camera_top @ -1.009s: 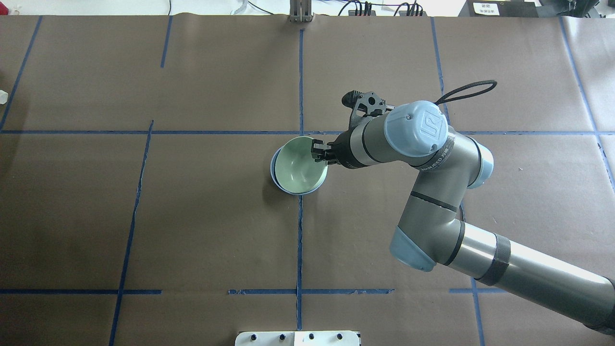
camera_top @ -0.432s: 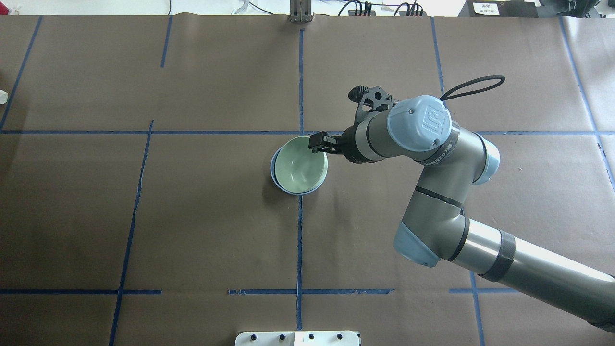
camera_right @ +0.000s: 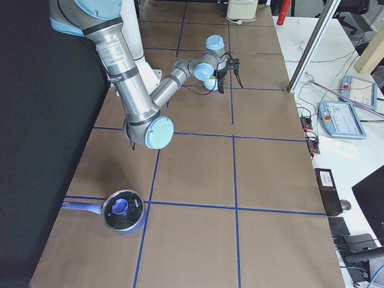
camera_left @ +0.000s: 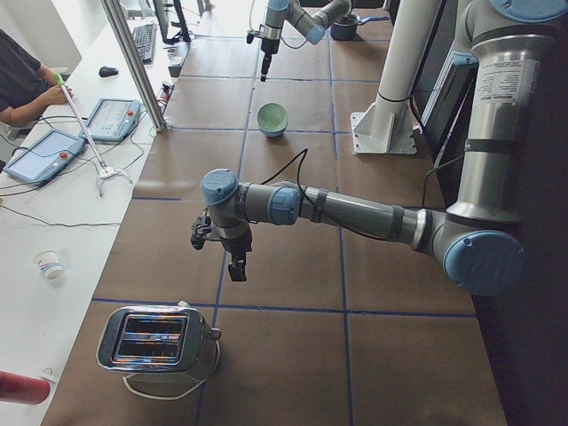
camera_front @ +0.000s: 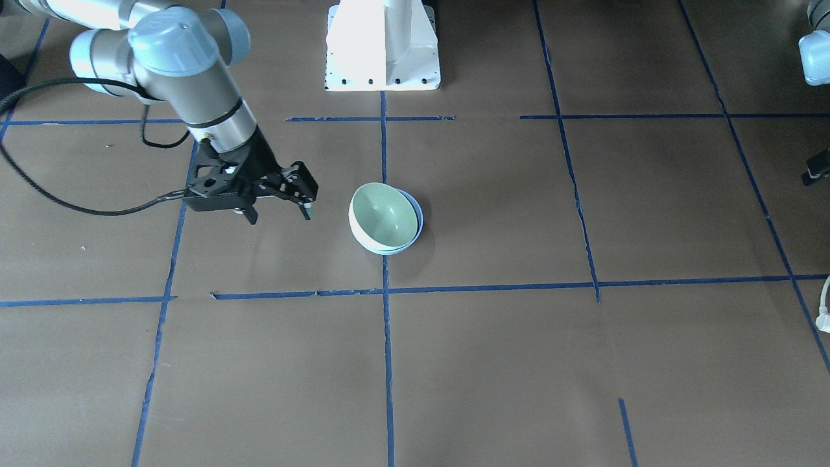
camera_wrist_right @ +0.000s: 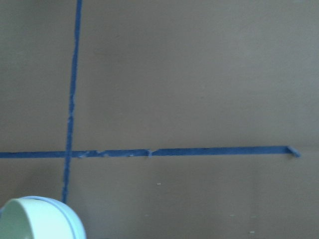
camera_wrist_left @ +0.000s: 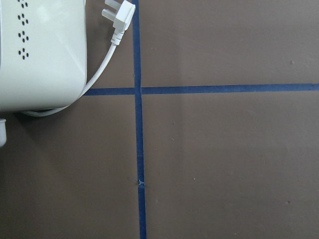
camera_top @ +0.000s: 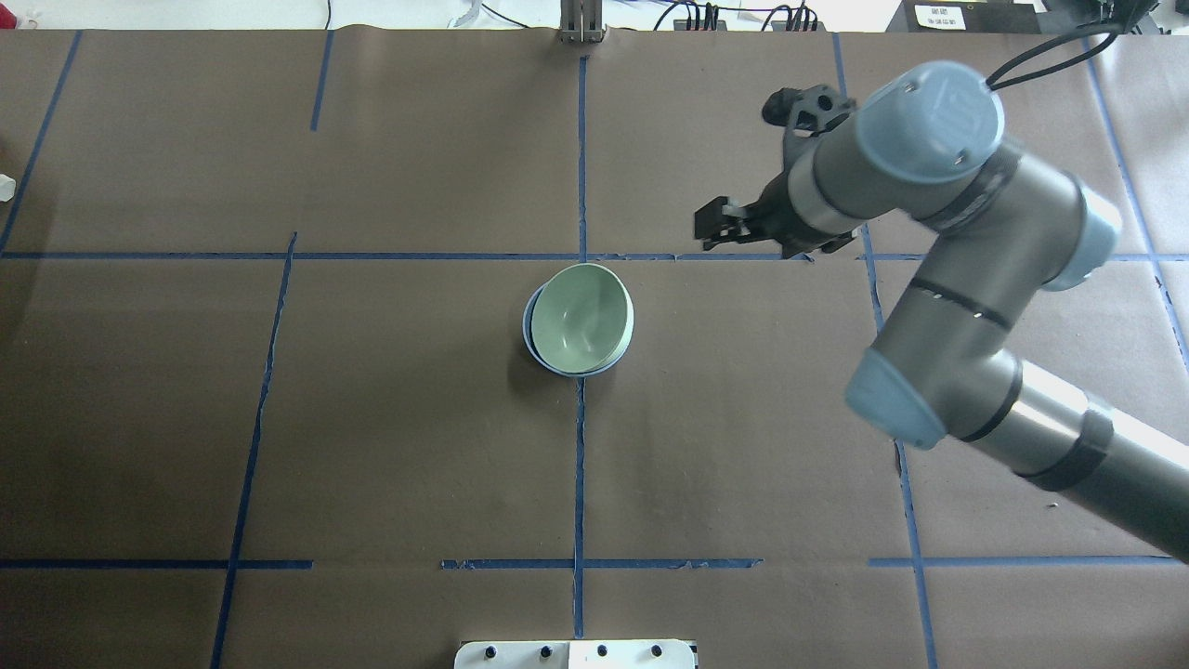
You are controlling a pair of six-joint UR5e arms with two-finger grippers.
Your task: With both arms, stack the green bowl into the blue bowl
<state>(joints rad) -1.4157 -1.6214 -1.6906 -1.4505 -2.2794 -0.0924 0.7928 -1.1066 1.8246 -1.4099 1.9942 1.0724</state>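
Two glossy bowls sit nested mid-desk, the pale mint-green bowl (camera_top: 581, 316) inside the pale periwinkle-blue bowl (camera_top: 530, 336), so the right hand (camera_front: 279, 211) hangs open and empty beside them.

The green bowl (camera_top: 581, 316) sits inside the blue bowl (camera_top: 531, 342), with the right gripper (camera_top: 720, 226) apart beside them.
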